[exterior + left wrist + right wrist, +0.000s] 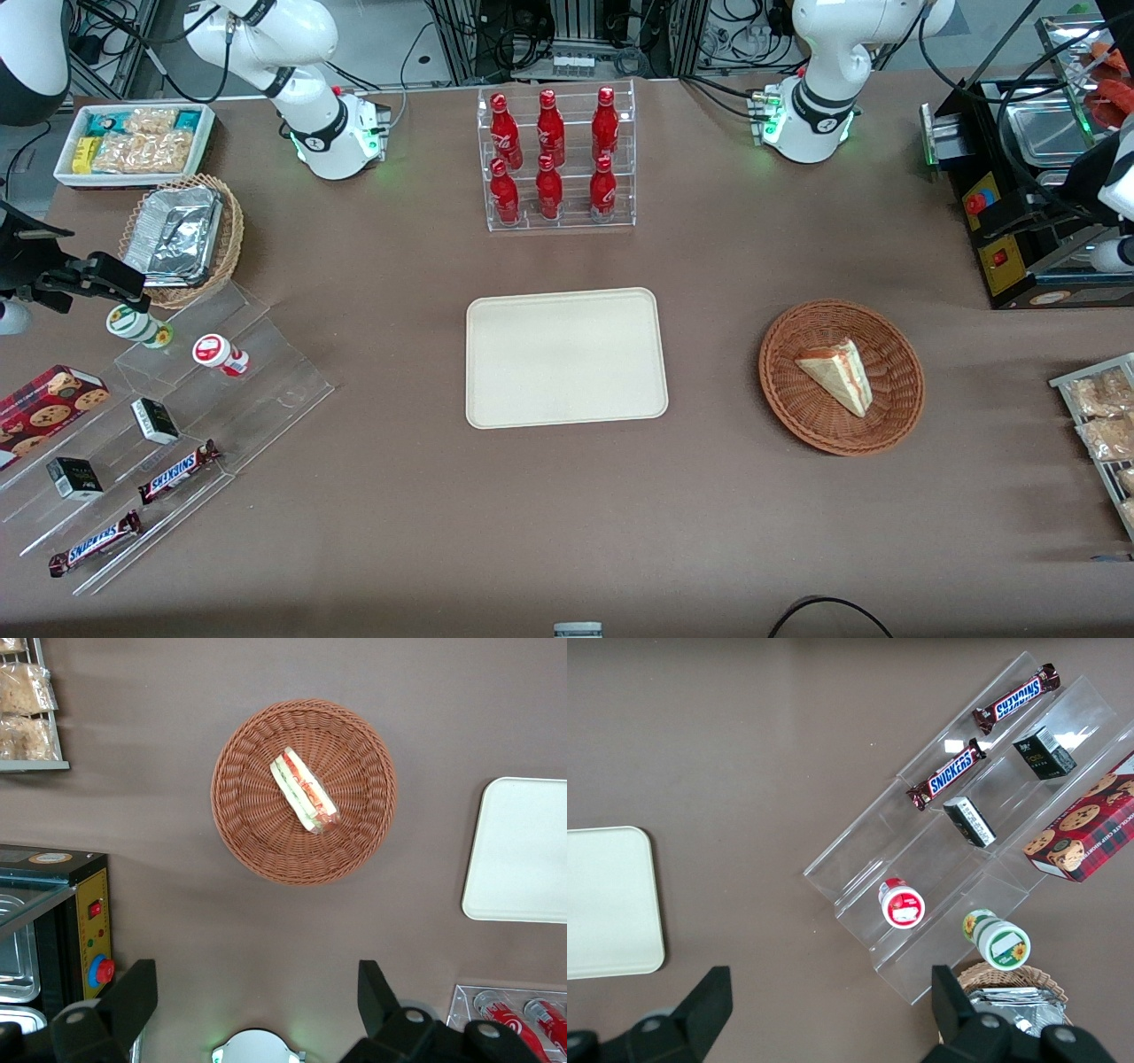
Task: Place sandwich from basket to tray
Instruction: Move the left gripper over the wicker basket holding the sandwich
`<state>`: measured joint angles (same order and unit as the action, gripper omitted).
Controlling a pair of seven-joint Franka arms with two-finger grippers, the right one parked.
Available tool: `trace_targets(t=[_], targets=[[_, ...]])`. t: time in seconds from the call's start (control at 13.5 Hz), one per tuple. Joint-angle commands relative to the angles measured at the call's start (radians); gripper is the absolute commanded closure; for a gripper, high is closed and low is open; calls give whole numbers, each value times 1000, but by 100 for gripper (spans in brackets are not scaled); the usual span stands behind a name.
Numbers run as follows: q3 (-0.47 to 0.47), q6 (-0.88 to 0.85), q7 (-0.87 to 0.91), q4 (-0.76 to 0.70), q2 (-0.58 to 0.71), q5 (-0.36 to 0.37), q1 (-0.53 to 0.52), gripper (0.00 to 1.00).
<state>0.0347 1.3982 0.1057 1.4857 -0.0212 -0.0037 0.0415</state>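
The gripper [252, 1010] hangs high above the table with its jaws spread wide and nothing between them, well apart from the basket [252, 837]; the sandwich [304, 790] lies in the basket, cut edge up; the tray [496, 390] sits bare beside the basket, toward the parked arm's end of the table.

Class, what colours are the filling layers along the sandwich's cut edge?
Red-orange and green between pale bread on the sandwich, clearest in the left wrist view; the open gripper hangs above.
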Motion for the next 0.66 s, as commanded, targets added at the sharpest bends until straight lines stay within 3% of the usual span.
trace_targets(t=[0.0, 0.59], targets=[[1, 15, -9, 1, -2, -9, 1, 0], [2, 79, 0, 94, -43, -9, -6, 0]])
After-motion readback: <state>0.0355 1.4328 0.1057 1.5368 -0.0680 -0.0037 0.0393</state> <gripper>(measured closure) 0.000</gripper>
